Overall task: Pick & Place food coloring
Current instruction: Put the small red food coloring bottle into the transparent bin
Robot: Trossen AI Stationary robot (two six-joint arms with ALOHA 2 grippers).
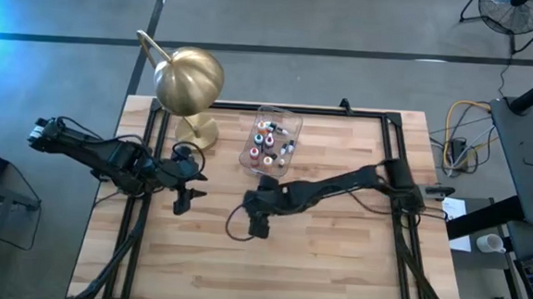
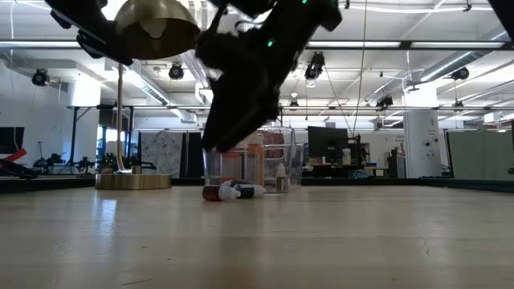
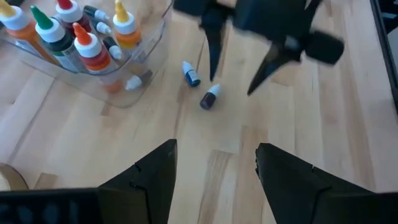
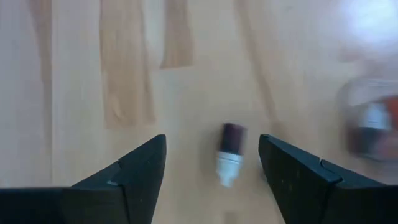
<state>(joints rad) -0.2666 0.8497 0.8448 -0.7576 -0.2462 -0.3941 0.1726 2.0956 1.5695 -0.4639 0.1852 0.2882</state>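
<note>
Two small bottles lie loose beside the tub

Below the right pincer [image 4: 211, 165], whose fingers stand wide open and hold nothing, one small dark bottle [image 4: 229, 153] with a white cap lies on the wooden counter [image 1: 334, 256]. A second bottle [image 3: 191, 73] lies close by. Near this pincer stands the clear tub [image 1: 291, 123] with the other bottles inside. Further away, the left pincer [image 1: 183, 187] hovers open and empty.

An open-plan robotics lab or workshop: behind the wooden table [image 2: 321, 233] the low view shows a wide hall with exposed ceiling ducts, track lights [image 2: 177, 72], white columns [image 2: 419, 144] and desks with monitors [image 2: 325, 144]. From above, polished concrete floor [image 1: 348, 25], a fan [image 1: 516, 16] and coiled cables [image 1: 463, 124] surround the rig
</note>
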